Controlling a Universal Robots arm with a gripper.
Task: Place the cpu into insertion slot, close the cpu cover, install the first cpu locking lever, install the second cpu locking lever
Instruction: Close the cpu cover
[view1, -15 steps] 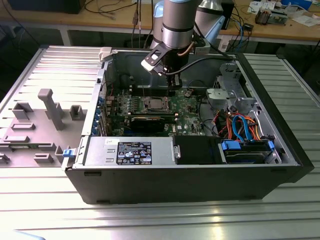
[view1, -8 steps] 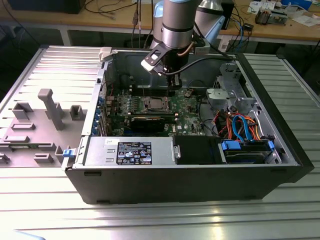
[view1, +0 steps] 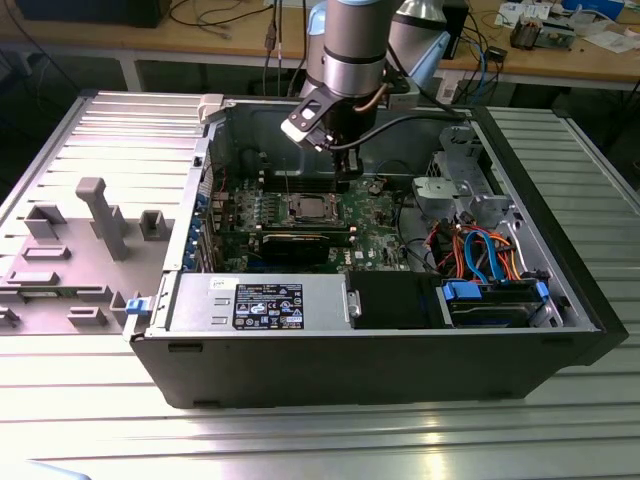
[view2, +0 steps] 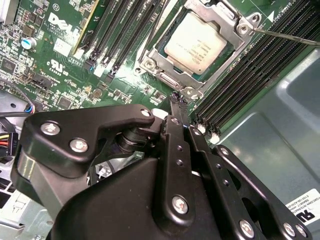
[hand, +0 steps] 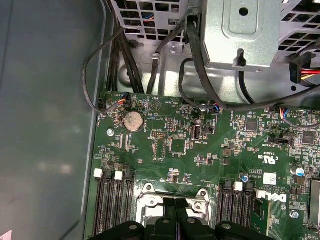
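The cpu, a dull silver square, lies flat in the insertion slot on the green motherboard. The cpu cover, a thin silver frame, lies down around it. A thin metal locking lever sticks out over the black memory slots beside the socket. My gripper is shut with nothing between its fingers, and its tips hover just off the socket's edge. In the exterior view the gripper hangs inside the open case, slightly behind and to the right of the insertion slot. In the first wrist view my gripper covers part of the slot.
Long black memory slots flank the socket. A grey power supply fills the case's front, with a drive cage and orange and blue cables at the exterior view's right. A grey fixture stands on the table at the left.
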